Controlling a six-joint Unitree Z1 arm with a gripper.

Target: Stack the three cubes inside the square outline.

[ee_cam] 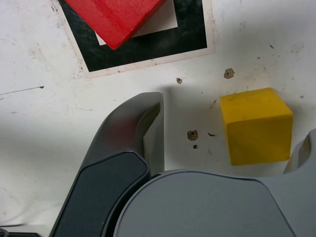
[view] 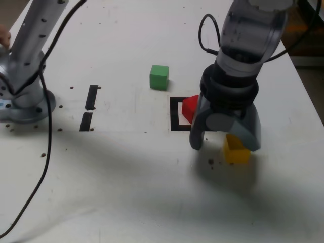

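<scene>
Right now the claw (view: 225,144) is hanging low over the table (view: 126,177) with its jaws spread wide and holding nothing. The yellow cube (view: 236,150) is sitting on the table between the jaws, closer to the one on the exterior view's right, which is hiding part of it; whether that jaw is touching it is hard to tell. Just beyond the other jaw, the red cube (view: 189,108) is lying turned cornerwise inside the square outline (view: 174,115), and the claw is covering much of both in the exterior view. In the wrist view the red cube is cut off by the picture's edge. Farther out, well apart from the claw, the green cube (view: 159,77) is standing alone.
</scene>
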